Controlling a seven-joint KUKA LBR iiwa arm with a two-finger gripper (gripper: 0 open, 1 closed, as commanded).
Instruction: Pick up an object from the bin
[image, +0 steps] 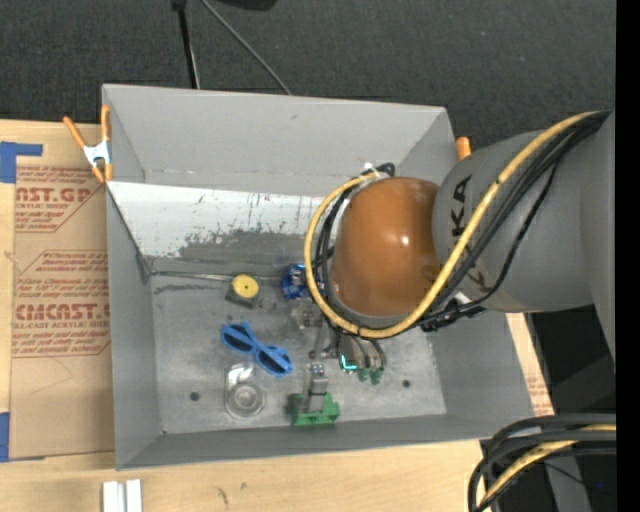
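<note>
**Gripper low over the green block, tight spot by the wall**

The gripper hangs under the orange wrist cover with its tip right at the top of the green block. I honestly can't tell if it's apart or together, or if it's touching the block yet. The block lies hard against the bin wall, and that's my worry: I reckon the grip could come down on top of it and just shove it into the wall, or catch only a corner so it slips out on the lift. A clear cup sits just left of the block and blue toy glasses up-left, both near enough to get knocked. A yellow disc is well above.
</note>
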